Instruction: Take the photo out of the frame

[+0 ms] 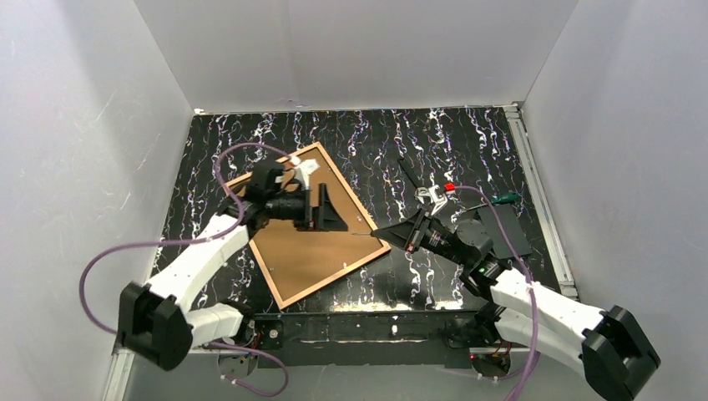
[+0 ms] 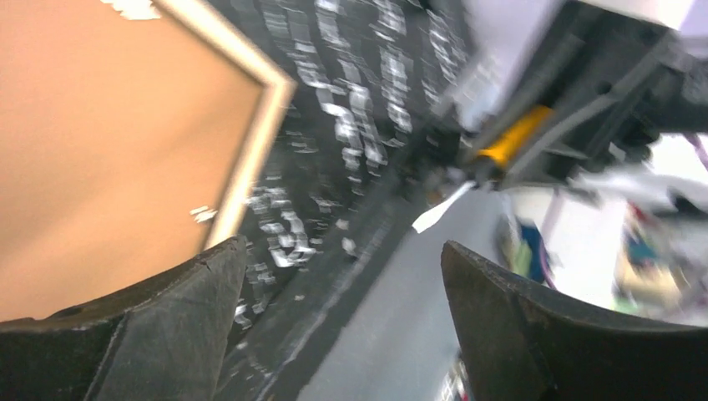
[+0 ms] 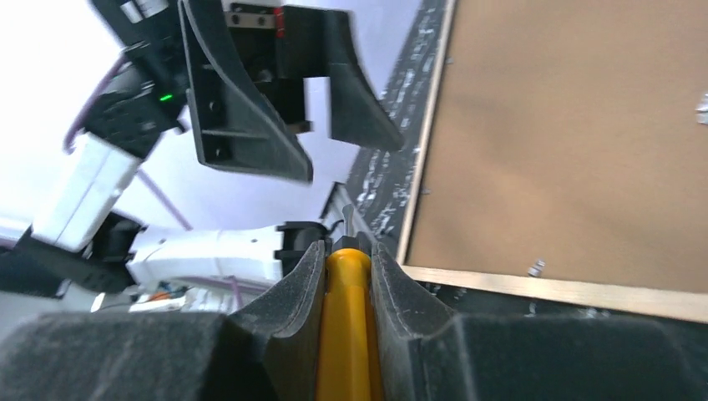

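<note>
Two fingers of the right pincer (image 3: 346, 251) are closed narrowly on a yellow-handled tool (image 3: 346, 334), and its metal tip points at the frame (image 3: 584, 292) just ahead. The left pincer (image 2: 342, 259) hangs wide and empty over the same frame. The frame lies face down, so the photo (image 3: 568, 142) shows only its brown board back inside the pale rim. I judge this board stiff, light and too flat to pinch, so it is best pried gently at the edge seam.
</note>
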